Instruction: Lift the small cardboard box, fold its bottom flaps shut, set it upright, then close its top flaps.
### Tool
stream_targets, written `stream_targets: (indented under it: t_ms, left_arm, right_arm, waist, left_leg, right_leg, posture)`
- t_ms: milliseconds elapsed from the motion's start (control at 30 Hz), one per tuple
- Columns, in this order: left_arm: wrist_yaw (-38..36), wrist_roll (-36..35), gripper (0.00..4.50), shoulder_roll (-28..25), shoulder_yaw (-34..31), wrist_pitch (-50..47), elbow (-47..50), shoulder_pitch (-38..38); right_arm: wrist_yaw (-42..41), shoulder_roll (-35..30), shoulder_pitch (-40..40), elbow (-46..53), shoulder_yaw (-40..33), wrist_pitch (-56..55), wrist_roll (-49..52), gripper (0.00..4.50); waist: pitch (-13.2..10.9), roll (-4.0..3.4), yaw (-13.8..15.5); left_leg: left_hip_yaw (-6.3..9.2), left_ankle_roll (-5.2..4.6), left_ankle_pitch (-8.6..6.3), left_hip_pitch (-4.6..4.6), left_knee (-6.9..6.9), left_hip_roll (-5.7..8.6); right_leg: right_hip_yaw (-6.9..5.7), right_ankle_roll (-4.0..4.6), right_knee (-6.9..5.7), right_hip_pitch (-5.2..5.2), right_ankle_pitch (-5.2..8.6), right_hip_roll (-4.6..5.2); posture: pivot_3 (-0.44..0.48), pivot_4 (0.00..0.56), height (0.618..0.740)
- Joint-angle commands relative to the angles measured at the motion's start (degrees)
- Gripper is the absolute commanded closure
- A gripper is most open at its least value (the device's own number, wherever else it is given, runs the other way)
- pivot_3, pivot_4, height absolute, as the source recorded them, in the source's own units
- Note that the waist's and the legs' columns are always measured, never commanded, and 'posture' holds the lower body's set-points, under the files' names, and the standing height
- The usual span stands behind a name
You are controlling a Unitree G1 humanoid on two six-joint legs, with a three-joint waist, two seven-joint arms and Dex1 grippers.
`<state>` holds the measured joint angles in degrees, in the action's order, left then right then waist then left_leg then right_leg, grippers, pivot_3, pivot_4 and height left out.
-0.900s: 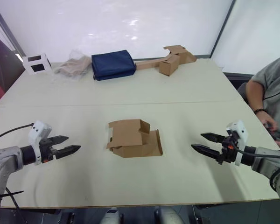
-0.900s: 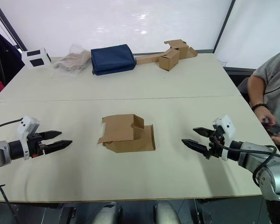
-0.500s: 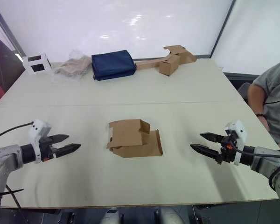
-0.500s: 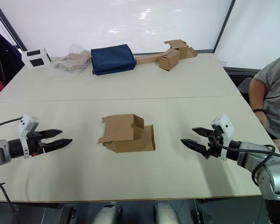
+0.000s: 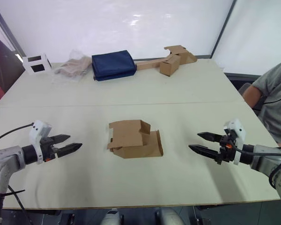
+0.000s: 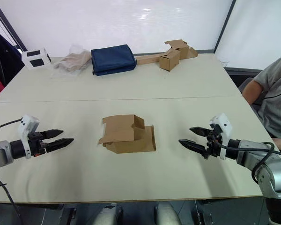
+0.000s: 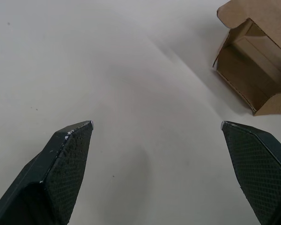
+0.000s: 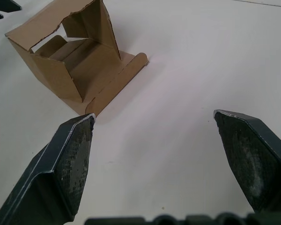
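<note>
The small cardboard box (image 5: 133,139) lies on its side in the middle of the table (image 5: 145,91), plain brown. Flaps at both its ends stand open; I cannot tell which are the bottom flaps and which the top flaps. My left gripper (image 5: 75,141) hovers open over the table well to the box's left, fingers pointing toward it. On the other side, my right gripper (image 5: 194,140) is open too, a short gap from the box. The left wrist view shows the box (image 7: 253,70) beyond the open left gripper (image 7: 156,123). The right wrist view looks into the box's hollow inside (image 8: 61,61) past the open right gripper (image 8: 154,114).
Along the far edge stand a white cube with black squares (image 5: 36,63), a plastic-wrapped bundle (image 5: 74,66), a navy blue bag (image 5: 114,64) and a brown box joined to a long cardboard strip (image 5: 171,61). A person in a grey shirt (image 5: 274,101) sits at the right side.
My right gripper has crept a little left toward the box. The person's hand and forearm at the right have drawn back. The left gripper has barely moved.
</note>
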<state>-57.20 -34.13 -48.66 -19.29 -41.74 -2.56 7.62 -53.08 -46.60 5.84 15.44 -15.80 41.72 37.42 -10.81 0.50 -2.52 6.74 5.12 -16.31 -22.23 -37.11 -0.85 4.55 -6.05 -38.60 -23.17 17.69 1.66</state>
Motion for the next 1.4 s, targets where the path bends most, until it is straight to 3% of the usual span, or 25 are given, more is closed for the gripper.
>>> stream_targets:
  t_ms: [33,200,333,667,867,1267,1400]
  left_arm:
    - [-1.1,-8.2,0.00,-1.5,-2.5,-12.4,0.2,2.7]
    - [-2.1,-18.2,0.00,1.4,-3.4,-29.4,-9.9,10.5]
    - [-3.0,-20.6,0.00,4.7,0.3,-35.6,-11.5,14.8]
    - [-5.8,-16.8,0.00,11.6,9.8,-34.2,-18.7,23.7]
    - [-8.8,-13.6,0.00,14.3,13.6,-30.7,-23.7,28.6]
    - [-13.5,-9.1,0.00,19.0,15.9,-27.0,-33.8,36.2]
    - [-14.9,-8.1,1.12,19.2,16.3,-26.7,-34.7,36.4]
  right_arm:
    - [-1.4,-1.3,0.9,0.5,-1.1,0.5,1.6,0.18]
    - [-2.6,-1.6,2.8,2.8,0.7,2.6,3.4,0.18]
    - [-1.7,-1.4,5.2,8.8,2.2,6.3,7.4,0.18]
    - [2.9,0.0,6.5,20.3,6.2,9.9,12.9,0.18]
    - [4.7,-0.7,6.7,22.4,6.1,10.5,14.2,0.18]
    - [7.1,-1.5,5.7,23.5,6.8,9.9,14.0,0.18]
    - [8.2,-1.0,5.6,23.8,7.4,10.0,14.1,0.00]
  waist:
    - [0.0,0.00,0.0]
    - [0.0,-0.01,0.0]
    - [0.0,-0.01,-0.1]
    - [0.0,0.03,0.1]
    - [0.0,0.03,0.0]
    - [0.0,0.03,0.0]
    - [0.0,0.03,0.0]
  left_leg:
    - [0.00,0.00,0.00,0.00,0.00,0.00]
    - [0.02,0.00,0.00,0.02,-0.05,0.01]
    - [0.03,0.00,0.00,0.03,-0.05,0.01]
    - [0.06,0.01,0.01,-0.03,-0.11,0.04]
    - [0.06,0.01,0.01,-0.02,-0.12,0.03]
    - [0.07,0.00,0.00,-0.05,-0.13,0.04]
    - [0.07,0.00,0.00,-0.06,-0.14,0.05]
  right_leg:
    - [-0.01,0.00,0.00,0.00,0.00,0.00]
    - [-0.04,0.00,-0.07,0.02,0.00,-0.02]
    - [-0.04,-0.01,-0.09,0.02,0.00,-0.03]
    - [-0.06,0.00,-0.09,0.00,0.00,0.01]
    - [-0.06,0.00,-0.10,0.00,0.00,-0.01]
    - [-0.06,0.00,-0.08,-0.02,0.00,-0.02]
    - [-0.06,0.00,-0.08,-0.02,0.00,-0.01]
  posture:
    - [0.000,0.150,0.740]
    - [0.000,0.150,0.740]
    - [0.000,0.150,0.740]
    - [0.000,0.150,0.740]
    - [0.000,0.150,0.740]
    - [0.000,0.150,0.740]
    - [0.000,0.150,0.740]
